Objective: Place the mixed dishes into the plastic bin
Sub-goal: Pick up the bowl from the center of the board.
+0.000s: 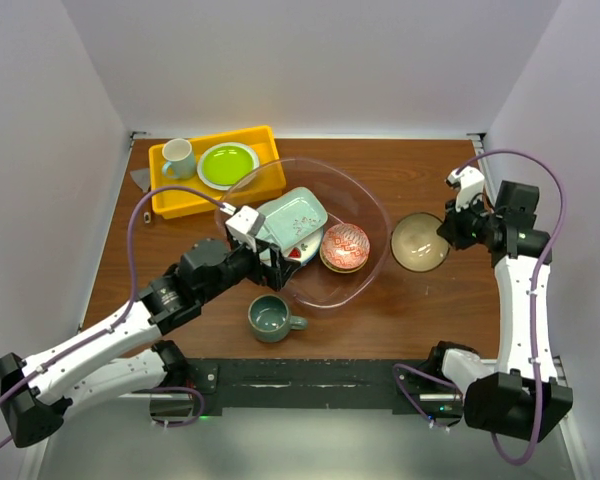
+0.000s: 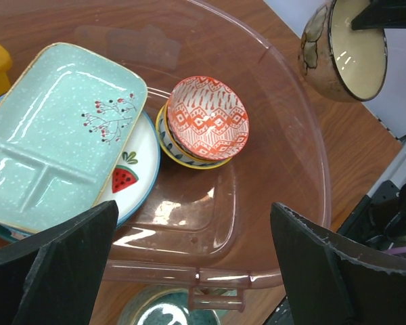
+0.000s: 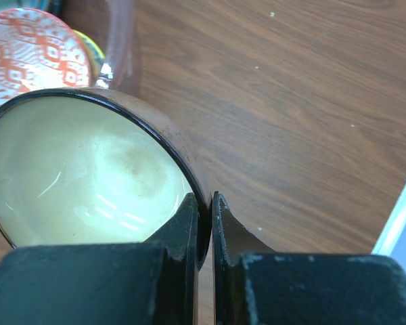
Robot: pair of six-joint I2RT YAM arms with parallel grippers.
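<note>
A: Nearest item, counted from the plastic bin (image 1: 380,215)?
B: Grey-green mug (image 1: 272,318), upright on the table just outside the bin's near rim. Left gripper (image 2: 194,210) at that same rim, fingers wide apart, holding nothing.
A: Inside the bin?
B: Pale-green divided tray (image 2: 54,135) lying on a white watermelon plate (image 2: 132,172). Red-patterned bowl (image 2: 206,118) nested in a yellow-inside bowl (image 2: 183,157).
A: Farther out?
B: Brown bowl (image 3: 81,169) just right of the bin, right gripper (image 3: 204,210) clamped on its rim. Yellow tray (image 1: 170,200) at the bin's far left.
</note>
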